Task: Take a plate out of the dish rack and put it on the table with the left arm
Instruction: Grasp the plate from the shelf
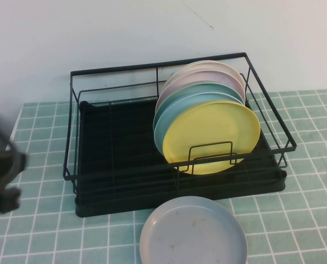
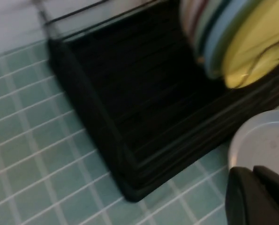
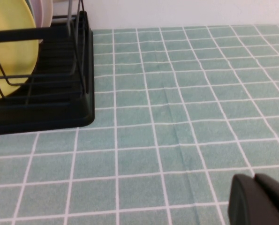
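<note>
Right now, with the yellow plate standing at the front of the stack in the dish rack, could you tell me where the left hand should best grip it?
Grip the yellow plate at its left rim, coming from the left. It stands nearly upright in the dish rack, a wire loop crosses its lower face and the blue plate sits close behind, but the left edge is free. The left hand is moving at the table's left edge; the right hand hangs over bare tiles.

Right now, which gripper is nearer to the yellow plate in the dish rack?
Left. The left gripper is moving beside the dish rack, across from the yellow plate. The right gripper is over bare table.
</note>
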